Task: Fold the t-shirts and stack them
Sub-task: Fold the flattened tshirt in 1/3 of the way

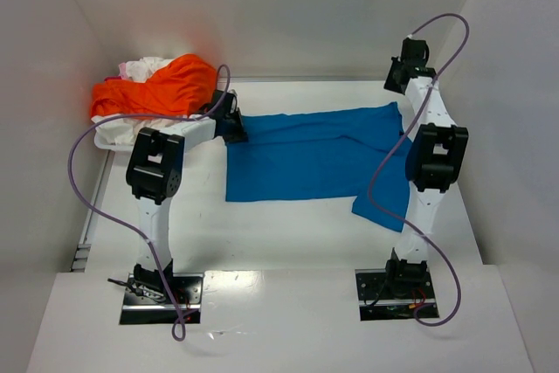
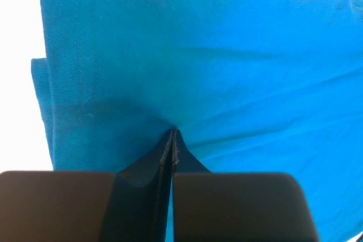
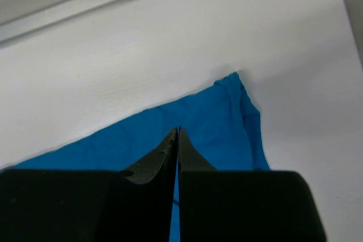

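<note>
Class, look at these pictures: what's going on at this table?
Two robot arms are working on a blue t-shirt spread on the table. The left pincer is shut on cloth near its left edge. The right pincer is closed in the air above its far right corner. An orange t-shirt and white ones lie heaped far left, unfolded.

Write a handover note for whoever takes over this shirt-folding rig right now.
Left gripper: jaws shut, pinching the bright blue cloth t-shirt at its left edge.
Right gripper: jaws shut above that shirt's far right corner; empty.
Blue shirt lies spread on the white table.
Bright orange cloth shirt and white cloth shirts heaped far left.
Done: no stack yet. Left: fold blue, then the heap, stack.
</note>
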Motion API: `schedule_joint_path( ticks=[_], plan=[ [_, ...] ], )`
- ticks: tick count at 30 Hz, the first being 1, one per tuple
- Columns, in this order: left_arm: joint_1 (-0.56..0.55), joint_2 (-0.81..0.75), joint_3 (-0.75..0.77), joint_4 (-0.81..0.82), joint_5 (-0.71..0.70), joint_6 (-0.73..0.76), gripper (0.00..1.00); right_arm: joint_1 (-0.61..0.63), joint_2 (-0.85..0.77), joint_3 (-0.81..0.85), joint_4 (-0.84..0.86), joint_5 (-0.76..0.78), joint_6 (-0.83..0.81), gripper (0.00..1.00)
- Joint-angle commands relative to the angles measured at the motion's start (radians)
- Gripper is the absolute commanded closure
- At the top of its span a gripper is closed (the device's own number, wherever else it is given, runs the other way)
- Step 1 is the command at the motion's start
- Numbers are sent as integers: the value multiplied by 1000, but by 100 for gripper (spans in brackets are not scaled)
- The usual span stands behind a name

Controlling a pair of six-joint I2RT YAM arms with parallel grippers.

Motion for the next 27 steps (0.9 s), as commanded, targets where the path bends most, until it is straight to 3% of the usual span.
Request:
schedule_joint_path(
  ticks=[1, 27],
  plan=[
    [14, -35, -2, -36, -1, 28, 95, -8, 55, -61, 14, 13, -6, 95],
    [51, -54, -40, -65, 8, 37, 94, -88, 254, 36, -38, 64, 3, 95]
  ],
)
